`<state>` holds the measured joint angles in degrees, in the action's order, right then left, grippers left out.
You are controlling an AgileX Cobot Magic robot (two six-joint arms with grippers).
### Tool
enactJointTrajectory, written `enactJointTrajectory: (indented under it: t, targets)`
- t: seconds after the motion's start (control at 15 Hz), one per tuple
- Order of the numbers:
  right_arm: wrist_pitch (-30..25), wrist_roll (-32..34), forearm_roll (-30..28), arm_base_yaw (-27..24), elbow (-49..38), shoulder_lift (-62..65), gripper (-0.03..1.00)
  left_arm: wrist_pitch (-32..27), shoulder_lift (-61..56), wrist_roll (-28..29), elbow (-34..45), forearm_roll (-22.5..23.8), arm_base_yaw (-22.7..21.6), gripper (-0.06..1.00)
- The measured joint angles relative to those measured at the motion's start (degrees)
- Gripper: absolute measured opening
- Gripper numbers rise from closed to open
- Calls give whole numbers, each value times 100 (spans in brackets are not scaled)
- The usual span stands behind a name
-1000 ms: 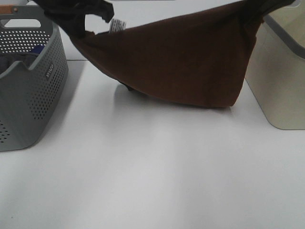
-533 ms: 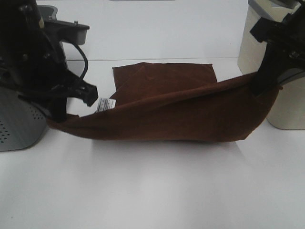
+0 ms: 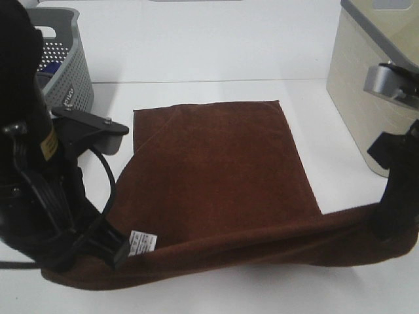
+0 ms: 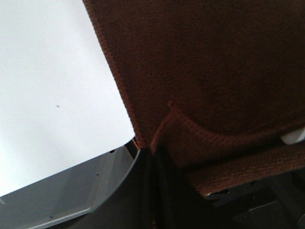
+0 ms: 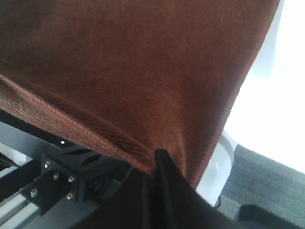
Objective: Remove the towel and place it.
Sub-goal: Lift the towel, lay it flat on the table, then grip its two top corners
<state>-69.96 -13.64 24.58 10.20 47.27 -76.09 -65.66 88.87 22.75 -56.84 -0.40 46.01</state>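
Brown towel (image 3: 222, 163) stretched low, left claw (image 3: 105, 248) clamping a corner, right claw (image 3: 393, 221) clamping another

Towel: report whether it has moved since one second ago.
Yes. The towel has come down from hanging beside the grey basket to lying partly flat on the table, nearer the camera.

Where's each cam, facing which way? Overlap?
Exterior high: mounted high, looks down on the table; towel, left end effector and right end effector show.
Left wrist: on the left arm, looks along its end effector at a pinched towel corner.
Right wrist: on the right arm, same, other corner.
Shared: towel in all three.
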Motion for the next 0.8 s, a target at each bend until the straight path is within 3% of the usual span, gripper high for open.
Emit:
enactJointTrajectory:
  t: [0.33, 0.47, 0.53, 0.67, 0.8]
  targets:
    - [6, 80, -92, 0, -676, 590, 0, -40, 0, 132, 223, -355, 447, 0]
    - [6, 86, -120, 0, -722, 768, 3, -120, 0, 138, 229, -378, 447, 7]
    - [11, 86, -183, 0, -733, 802, 8, -178, 0, 138, 241, -378, 447, 15]
    - [11, 86, -258, 0, -739, 814, 26, -241, 0, 126, 241, -430, 447, 41]
    - [11, 86, -286, -6, -739, 814, 53, -264, 0, 103, 241, -435, 447, 65]
